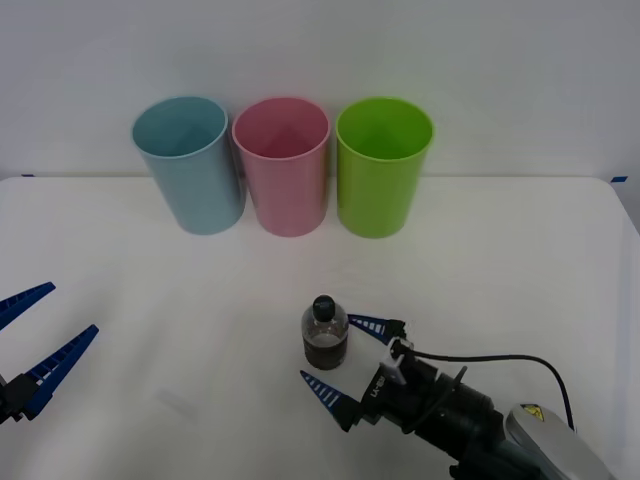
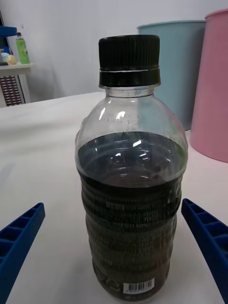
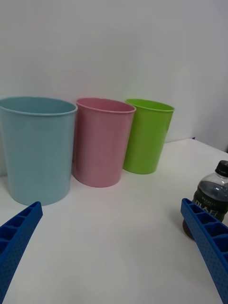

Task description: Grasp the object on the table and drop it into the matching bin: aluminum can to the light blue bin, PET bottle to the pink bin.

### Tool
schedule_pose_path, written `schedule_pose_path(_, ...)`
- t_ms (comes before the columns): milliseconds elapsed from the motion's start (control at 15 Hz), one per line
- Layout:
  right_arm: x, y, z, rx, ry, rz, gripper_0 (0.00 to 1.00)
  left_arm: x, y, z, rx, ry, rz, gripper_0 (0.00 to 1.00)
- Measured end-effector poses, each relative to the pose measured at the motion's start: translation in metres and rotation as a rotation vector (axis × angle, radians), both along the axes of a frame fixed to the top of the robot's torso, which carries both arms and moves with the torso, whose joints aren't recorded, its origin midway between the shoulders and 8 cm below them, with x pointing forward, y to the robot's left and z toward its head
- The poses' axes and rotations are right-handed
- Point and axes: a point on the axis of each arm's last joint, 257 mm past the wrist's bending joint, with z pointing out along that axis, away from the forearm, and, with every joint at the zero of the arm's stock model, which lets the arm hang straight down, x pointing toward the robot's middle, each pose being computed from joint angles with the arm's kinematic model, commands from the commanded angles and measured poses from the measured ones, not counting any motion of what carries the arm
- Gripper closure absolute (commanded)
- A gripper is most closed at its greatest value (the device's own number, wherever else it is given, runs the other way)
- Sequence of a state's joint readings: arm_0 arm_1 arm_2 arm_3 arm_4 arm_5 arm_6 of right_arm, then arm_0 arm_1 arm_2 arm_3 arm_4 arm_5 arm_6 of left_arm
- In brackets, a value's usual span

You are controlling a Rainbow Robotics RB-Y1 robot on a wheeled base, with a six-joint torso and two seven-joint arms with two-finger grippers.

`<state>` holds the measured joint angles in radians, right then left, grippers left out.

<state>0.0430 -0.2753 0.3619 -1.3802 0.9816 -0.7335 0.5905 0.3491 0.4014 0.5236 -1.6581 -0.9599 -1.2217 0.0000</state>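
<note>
PET bottle point(image 1: 325, 338): small, clear plastic, black ribbed screw cap, rounded shoulders; dark liquid fills the lower part, ribbed label band with small print and a barcode near the base. Much shorter than the bins.
Position: upright on the table point(image 1: 520, 260), in the near middle, well in front of the pink bin point(image 1: 283, 165).
Right gripper point(image 1: 352, 358): low at the table, fingers spread wide, 1 on each side of the bottle, neither touching it; it holds nothing.
Left gripper point(image 1: 38, 335): near the table's left edge, well apart from the bottle, fingers wide open, empty.
Bins: 3 in a row at the far side, light blue bin point(image 1: 188, 163) left, pink middle, lime green bin point(image 1: 382, 165) right, all upright, rims nearly touching.
</note>
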Motion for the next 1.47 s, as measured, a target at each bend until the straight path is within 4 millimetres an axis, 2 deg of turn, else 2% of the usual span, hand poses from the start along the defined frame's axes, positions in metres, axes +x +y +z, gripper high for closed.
schedule_pose_path(400, 0.014, 0.013, -0.001, -0.013, 0.005, -0.051, 0.00, 0.000, 0.000, 0.000, 0.000, 0.000, 0.000, 0.00)
schedule_pose_path(800, 0.016, 0.015, 0.001, -0.012, 0.002, -0.051, 0.00, 0.000, 0.000, 0.000, 0.000, 0.000, 0.000, 0.00)
schedule_pose_path(867, 0.016, 0.014, 0.001, -0.013, 0.002, -0.052, 0.36, 0.000, 0.000, 0.000, 0.000, 0.000, 0.000, 0.00)
schedule_pose_path(933, 0.016, 0.014, 0.001, -0.013, 0.002, -0.053, 0.87, 0.000, 0.000, 0.000, 0.000, 0.000, 0.000, 0.00)
schedule_pose_path(1000, 0.017, 0.014, 0.001, -0.013, 0.001, -0.053, 1.00, 0.000, 0.000, 0.000, 0.000, 0.000, 0.000, 0.00)
schedule_pose_path(1467, 0.017, 0.014, 0.002, -0.010, 0.003, -0.047, 1.00, 0.000, 0.000, 0.000, 0.000, 0.000, 0.000, 0.00)
